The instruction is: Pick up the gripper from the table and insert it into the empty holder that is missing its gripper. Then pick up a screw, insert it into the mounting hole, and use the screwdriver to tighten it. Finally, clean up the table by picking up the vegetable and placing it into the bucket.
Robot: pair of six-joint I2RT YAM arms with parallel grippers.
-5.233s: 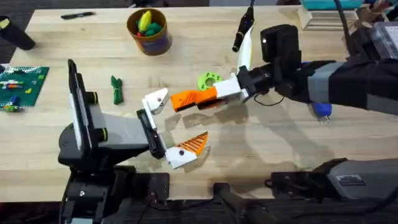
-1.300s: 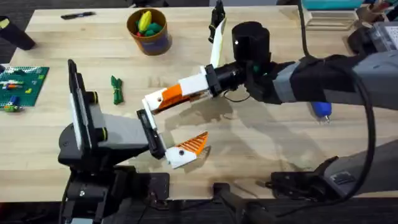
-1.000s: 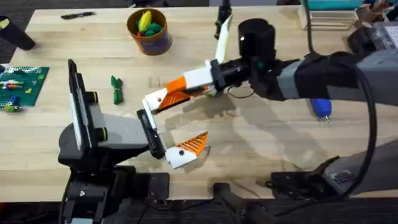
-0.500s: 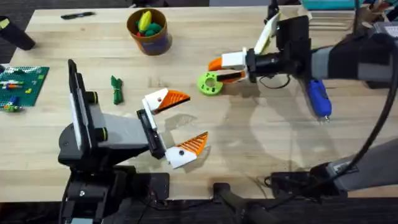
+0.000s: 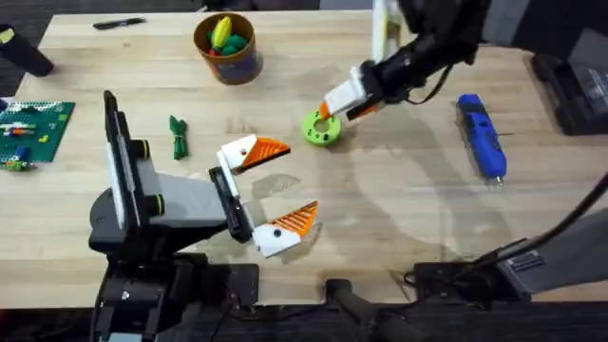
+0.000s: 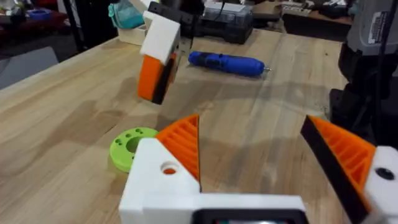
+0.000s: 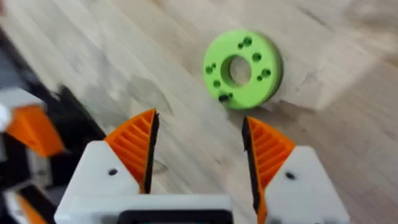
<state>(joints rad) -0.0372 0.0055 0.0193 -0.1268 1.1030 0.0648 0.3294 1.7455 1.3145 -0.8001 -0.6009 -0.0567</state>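
Note:
The orange gripper (image 5: pixel 269 149) sits on the upper white holder (image 5: pixel 237 152) of my left arm; it is the orange wedge (image 6: pixel 184 144) on its white mount in the left wrist view. My left gripper (image 5: pixel 285 186) (image 6: pixel 252 134) is open and holds nothing. My right gripper (image 5: pixel 337 107) (image 7: pixel 199 134) hovers open over the lime-green disc (image 5: pixel 321 127) (image 7: pixel 242 68). Dark dots sit in the disc's small holes; whether they are screws I cannot tell. The blue screwdriver (image 5: pixel 481 135) (image 6: pixel 227 63) lies to the right. The dark green vegetable (image 5: pixel 178 136) lies left of the bucket (image 5: pixel 228 47).
A yellow and green toy (image 5: pixel 222 34) fills the bucket. A green board (image 5: pixel 33 128) lies at the left edge, a black pen (image 5: pixel 119 23) at the back left, a black case (image 5: pixel 570 85) at the right edge.
My right gripper carried the orange tip to the left arm's bare mount, let go of it there, then drew back to the right and now hangs open over the green disc.

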